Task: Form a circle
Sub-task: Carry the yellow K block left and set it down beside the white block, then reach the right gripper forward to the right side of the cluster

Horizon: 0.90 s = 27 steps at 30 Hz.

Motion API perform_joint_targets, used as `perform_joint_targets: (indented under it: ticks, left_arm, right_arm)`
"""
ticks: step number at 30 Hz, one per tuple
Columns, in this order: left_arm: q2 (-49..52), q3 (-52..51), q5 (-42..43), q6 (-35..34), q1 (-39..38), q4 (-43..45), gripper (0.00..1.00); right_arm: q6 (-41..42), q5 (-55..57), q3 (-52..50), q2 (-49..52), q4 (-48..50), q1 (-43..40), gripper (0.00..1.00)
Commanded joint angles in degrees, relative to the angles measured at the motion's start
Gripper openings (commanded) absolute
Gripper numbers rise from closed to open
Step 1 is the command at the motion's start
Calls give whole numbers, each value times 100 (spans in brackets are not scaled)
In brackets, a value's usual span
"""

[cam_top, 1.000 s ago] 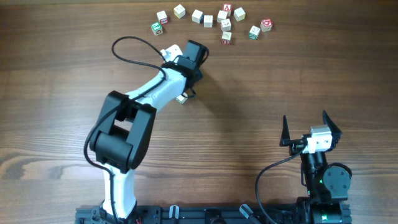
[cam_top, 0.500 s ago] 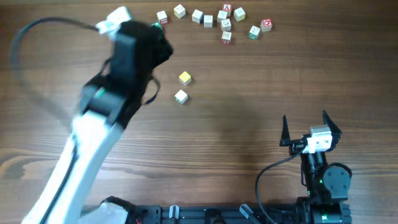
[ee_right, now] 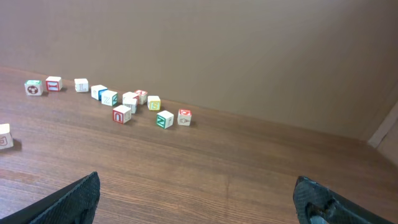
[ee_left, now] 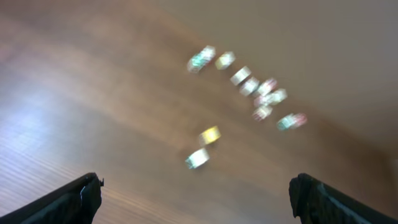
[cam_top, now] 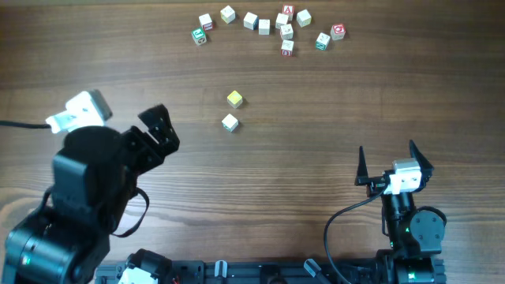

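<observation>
**Left arm pulled back from the cubes**

Left end effector [cam_top: 163,130], over the cubes a second ago, is now hanging near the left front of the bench [cam_top: 331,102], its fingers standing wide and gripping nothing. At mid-bench the circle [cam_top: 234,99] is lying as two cubes only: one yellow-faced, with a pale cube [cam_top: 230,122] just beside it. Right end effector [cam_top: 387,154] is sitting wide and empty, well apart.

Your left wrist feed is badly blurred. The left gripper [ee_left: 196,182] has its jaws wide apart, dark fingers [ee_left: 71,202] in the two bottom corners, only table [ee_left: 74,93] between them. You've got a yellow cube [ee_left: 210,134] mid-frame, a pale cube [ee_left: 197,158] just below-left of it and not touching, and further up a curved row [ee_left: 249,84] of cubes running from upper centre down to the right, markings unreadable.
</observation>
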Motion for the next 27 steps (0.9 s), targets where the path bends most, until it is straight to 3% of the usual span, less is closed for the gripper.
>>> perform_joint_targets:
  ticks: [1, 8, 13, 14, 16, 18, 21, 22, 24, 27]
  left_arm:
    - [343, -26, -192, 50, 15, -463, 100]
    - [1298, -26, -85, 48, 15, -654, 100]
    - [2033, -26, 485, 7, 15, -684, 100]
    - [2149, -26, 584, 7, 15, -605, 100]
    - [2430, -26, 800, 4, 15, -396, 100]
    - [2597, -26, 890, 4, 15, -249, 100]
    - [2745, -24, 890, 2, 15, -63, 100]
    - [2745, -26, 890, 0, 15, 74, 100]
    - [2745, -24, 890, -151, 15, 286, 100]
    - [2745, -24, 890, -511, 15, 531, 100]
  right_arm:
    - [-59, 28, -7, -46, 13, 11, 100]
    - [-59, 28, -7, -46, 13, 11, 100]
    - [-83, -238, -7, -46, 136, 11, 100]
    - [192, -551, -7, -46, 153, 11, 100]
    - [1622, -1709, -7, -46, 170, 11, 100]
    - [2949, -2192, -4, -46, 306, 11, 100]
    - [4253, -2031, -4, -46, 933, 11, 100]
    - [4854, -1875, -4, -46, 1650, 11, 100]
    - [5462, -1692, -4, -46, 2776, 11, 100]
    - [5375, -1191, -4, -46, 3936, 11, 100]
